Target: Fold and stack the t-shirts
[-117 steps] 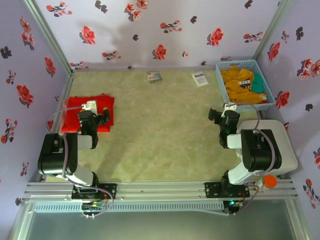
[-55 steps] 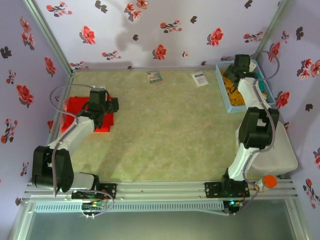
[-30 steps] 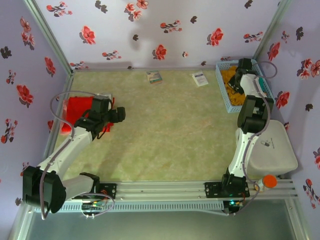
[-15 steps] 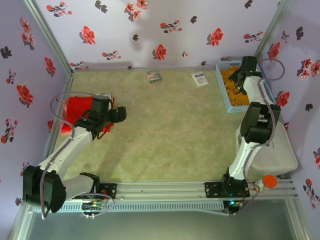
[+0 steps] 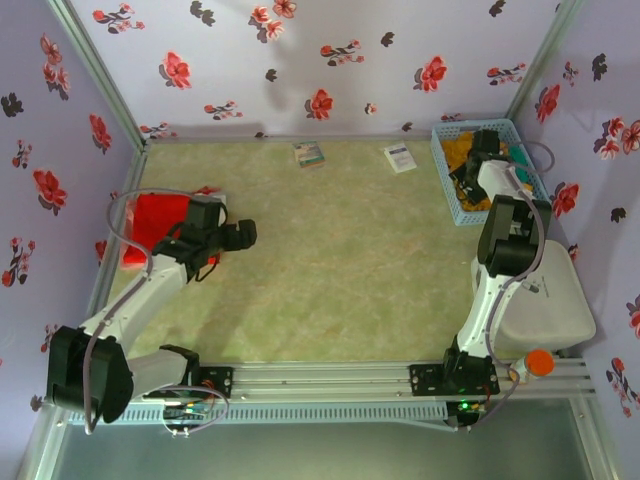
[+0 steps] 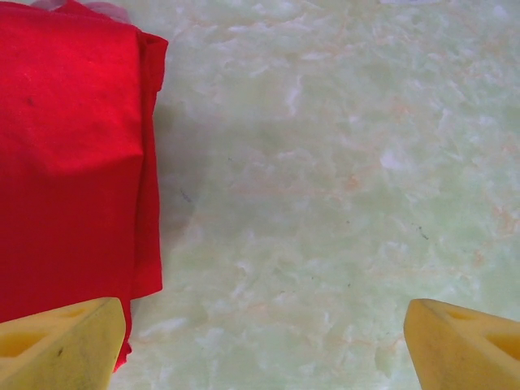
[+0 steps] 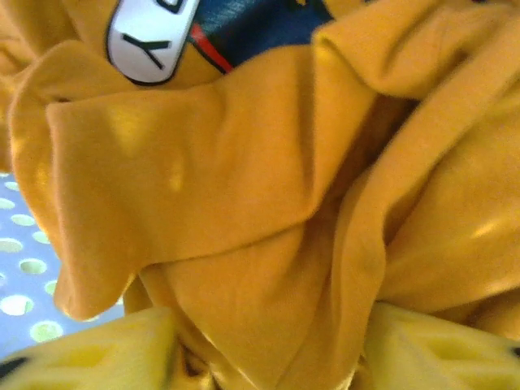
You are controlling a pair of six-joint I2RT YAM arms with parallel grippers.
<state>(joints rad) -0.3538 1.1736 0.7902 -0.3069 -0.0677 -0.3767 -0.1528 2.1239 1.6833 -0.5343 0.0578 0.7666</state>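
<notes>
The left gripper [image 5: 243, 236] is hovering with its jaws spread wide and nothing between them. It is hanging over bare table [image 5: 330, 260], just off the right edge of the folded red shirt [image 5: 157, 222]. From the left wrist, that folded edge is running straight down the left side. One finger [image 6: 61, 345] is showing in front of its lower corner, and the other is over open surface.

The red shirt is lying at the table's left edge. The middle of the table is lying open, with two cards [image 5: 309, 153] sitting near the far edge.

The right gripper [image 7: 268, 361] is reaching into the basket [image 5: 441, 165] in the far right corner. Its fingers [image 7: 89, 357] are standing either side of a fold of the yellow shirt [image 7: 244, 203]. Whether they are pinching it I cannot tell. The basket's mesh wall is showing just left of the cloth. A teal shirt [image 5: 519, 158] is lying by the basket's right side.
</notes>
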